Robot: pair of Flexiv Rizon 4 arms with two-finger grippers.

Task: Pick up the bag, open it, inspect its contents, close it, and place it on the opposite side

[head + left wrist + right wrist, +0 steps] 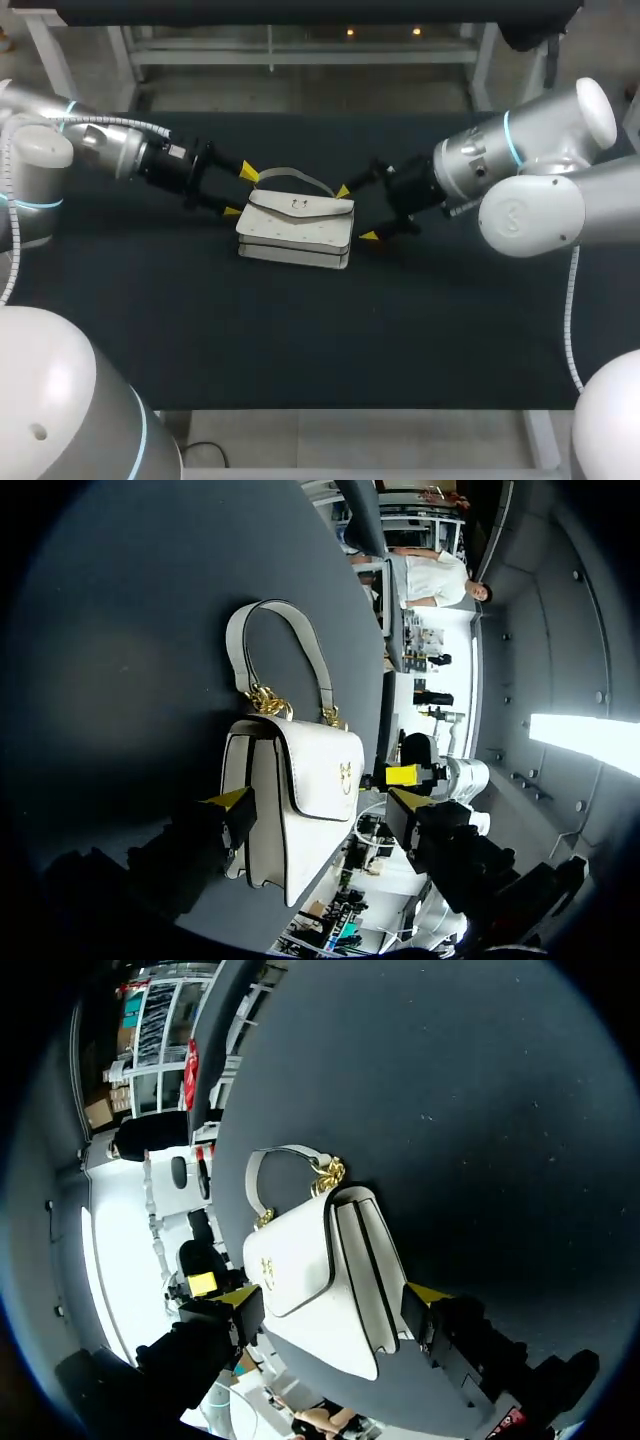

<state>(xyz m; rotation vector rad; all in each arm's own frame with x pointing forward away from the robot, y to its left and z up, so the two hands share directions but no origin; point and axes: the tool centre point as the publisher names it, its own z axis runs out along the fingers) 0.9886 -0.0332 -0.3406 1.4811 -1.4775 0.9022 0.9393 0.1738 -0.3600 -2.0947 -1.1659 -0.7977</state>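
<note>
2 hands flank the job: my left hand (240,191), fingers apart, sits at the left end of the white bag (297,230), which lies flap-up in the middle of the table (400,330), and my right hand (356,213), also spread, sits at its right end. I judge the bag light, fairly stiff and smooth enough to slip, so its narrow ends look like firmer holds than the strap (295,176) lying flat behind it. Each hand crowds the other's reach.

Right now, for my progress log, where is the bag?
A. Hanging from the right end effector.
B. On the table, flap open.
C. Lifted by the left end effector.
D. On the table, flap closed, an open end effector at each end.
D: the bag sits on the table, flap down, with the left end effector and right end effector open around its ends.
</note>
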